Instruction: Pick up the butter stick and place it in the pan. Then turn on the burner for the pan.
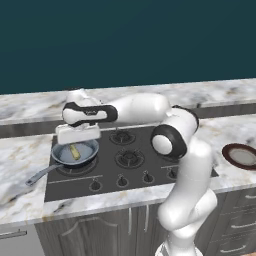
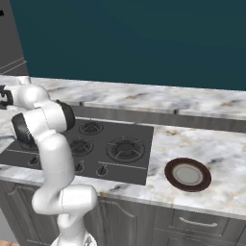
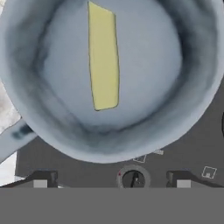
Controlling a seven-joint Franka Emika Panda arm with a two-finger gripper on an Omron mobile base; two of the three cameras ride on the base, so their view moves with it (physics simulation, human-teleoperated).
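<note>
One butter stick (image 3: 103,57) lies flat inside the pan (image 3: 183,87), clear of the rim. Pan sits on the stove's (image 1: 150,170) left burner, handle (image 1: 42,174) toward the counter edge. Gripper (image 3: 111,179) hovers above the pan, fingers spread, holding nothing.

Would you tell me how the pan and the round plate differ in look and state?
The pan is grey-blue inside with a long handle; the plate has a dark brown rim and none. The pan sits on the stove holding the butter stick; the plate lies bare on the counter. Both are round.
</note>
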